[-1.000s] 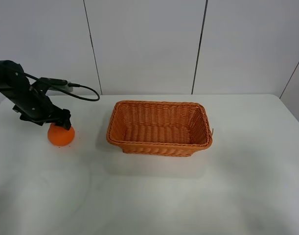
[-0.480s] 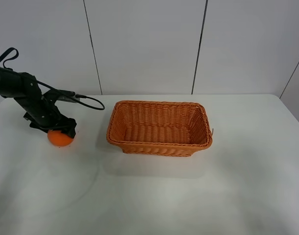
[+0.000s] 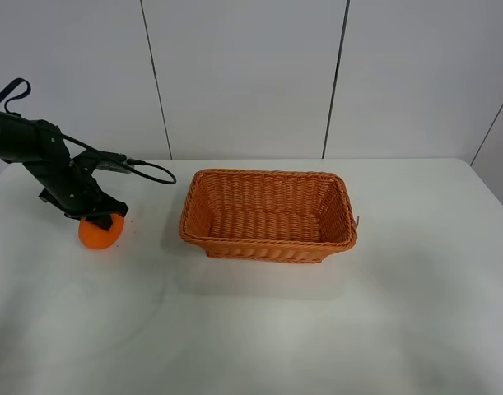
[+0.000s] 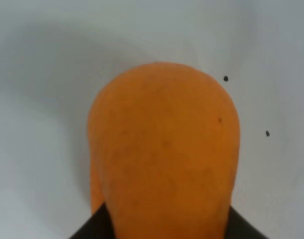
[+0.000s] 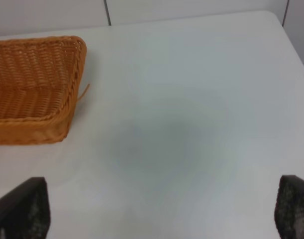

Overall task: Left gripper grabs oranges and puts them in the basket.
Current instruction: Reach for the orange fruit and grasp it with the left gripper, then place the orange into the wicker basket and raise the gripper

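Left gripper (image 3: 104,219) pressed onto top of orange (image 3: 100,234), fruit directly beneath claw, sitting on table (image 3: 251,329). Fingers closing on fruit, about a third open. Basket (image 3: 267,245) well apart, off to gripper's right-arm side. Risks: round skin slips out if pinch sits high or off-centre; fruit rolls away; low carry clips basket rim

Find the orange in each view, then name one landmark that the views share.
Exterior high: the orange lies at far left, apart from the basket.
Left wrist: it fills the middle.
Right wrist: not in it.
Landmark: the basket, seen in exterior high and right wrist; the white table in all.
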Robot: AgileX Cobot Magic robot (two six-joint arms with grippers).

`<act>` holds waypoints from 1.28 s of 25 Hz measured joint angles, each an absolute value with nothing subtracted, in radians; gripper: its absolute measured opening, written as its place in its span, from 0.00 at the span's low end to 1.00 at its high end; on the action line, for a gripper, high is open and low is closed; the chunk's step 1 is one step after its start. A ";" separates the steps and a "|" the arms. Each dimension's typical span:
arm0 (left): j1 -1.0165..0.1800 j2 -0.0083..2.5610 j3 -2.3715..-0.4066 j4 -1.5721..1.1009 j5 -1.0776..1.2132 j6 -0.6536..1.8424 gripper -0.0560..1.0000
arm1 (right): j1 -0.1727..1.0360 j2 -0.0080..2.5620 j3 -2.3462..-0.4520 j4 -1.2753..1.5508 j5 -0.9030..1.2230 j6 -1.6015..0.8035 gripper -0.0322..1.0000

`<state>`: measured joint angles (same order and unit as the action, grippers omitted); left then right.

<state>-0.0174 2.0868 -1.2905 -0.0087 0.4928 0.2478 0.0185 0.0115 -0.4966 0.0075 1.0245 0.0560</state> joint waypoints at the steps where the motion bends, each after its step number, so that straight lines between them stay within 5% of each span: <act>1: -0.017 2.084 -1.291 -0.009 0.494 0.247 0.38 | 0.018 0.012 -0.497 0.008 1.024 0.056 0.70; 19: -0.052 1.732 -1.292 -0.033 0.667 0.197 0.33 | 0.018 0.012 -0.497 0.008 1.024 0.056 0.70; 32: -0.376 1.692 -1.384 -0.082 0.706 0.173 0.33 | 0.018 0.012 -0.497 0.008 1.024 0.056 0.70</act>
<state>-0.3755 1.6918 -1.3841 -0.0821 0.7055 0.1734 0.0185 0.0115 -0.4966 0.0075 1.0245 0.0560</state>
